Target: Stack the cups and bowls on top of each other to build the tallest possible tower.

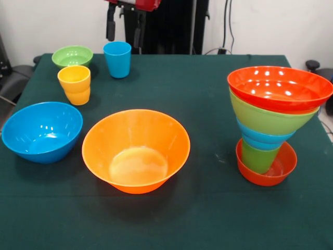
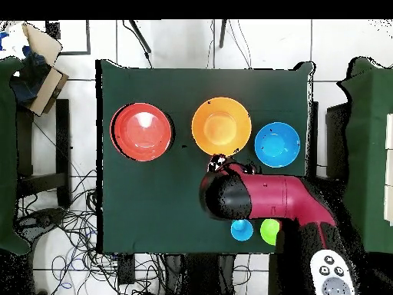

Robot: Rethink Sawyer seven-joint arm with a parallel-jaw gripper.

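The tower stands at the right of the front view: a red-orange small bowl [image 1: 276,172] lowest, then a green cup [image 1: 257,157], a blue bowl [image 1: 260,138], a green bowl [image 1: 268,119] and a wide red bowl [image 1: 280,87] on top. From overhead only that red bowl [image 2: 141,131] shows. My gripper [image 1: 125,26] hangs open and empty high over the middle of the table, in front of a blue cup [image 1: 117,59]. A yellow-orange cup [image 1: 74,84] stands near a small green bowl [image 1: 72,56]. A large orange bowl [image 1: 135,150] and a blue bowl [image 1: 42,130] sit upright in front.
From overhead the arm [image 2: 265,196] reaches over the table's near right part and hides the yellow-orange cup. The orange bowl [image 2: 221,125], blue bowl [image 2: 277,144], blue cup [image 2: 242,229] and small green bowl [image 2: 269,230] show around it. The green cloth [image 1: 208,94] lies between the loose pieces and the tower.
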